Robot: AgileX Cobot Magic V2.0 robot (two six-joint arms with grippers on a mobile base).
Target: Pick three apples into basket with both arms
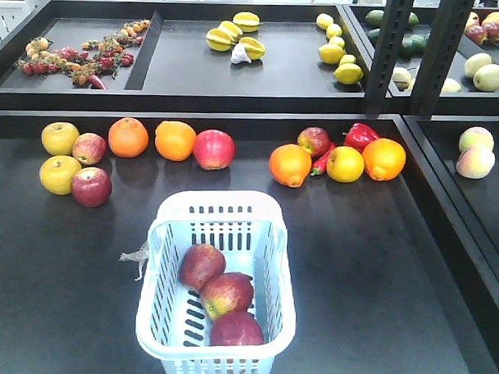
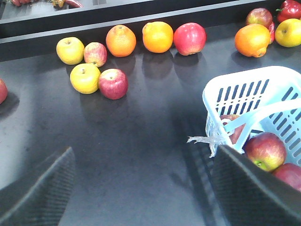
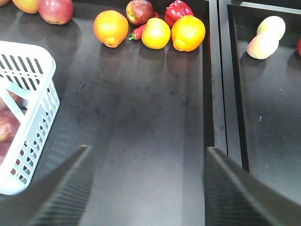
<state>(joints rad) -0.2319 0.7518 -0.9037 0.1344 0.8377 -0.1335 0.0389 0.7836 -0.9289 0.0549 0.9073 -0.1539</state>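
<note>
Three apples in the basket, both grippers held wide and empty

Three dark red apples (image 1: 226, 294) lie in a diagonal row, touching, on the floor of the pale blue basket (image 1: 152, 303) at the near middle of the dark table (image 1: 370, 265); nothing else is in it. The left gripper (image 2: 141, 188) hovers just beside the basket's left end, fingers spread with nothing between them, and the right gripper (image 3: 146, 188) hangs over bare table to the basket's right, less widely spread. The likeliest mishap: a left finger (image 2: 249, 188), close to the rim and the handle (image 2: 263, 113), could catch and drag the light basket. Oranges (image 1: 128, 137) and a loose red apple (image 1: 91, 186) sit well apart.
</note>
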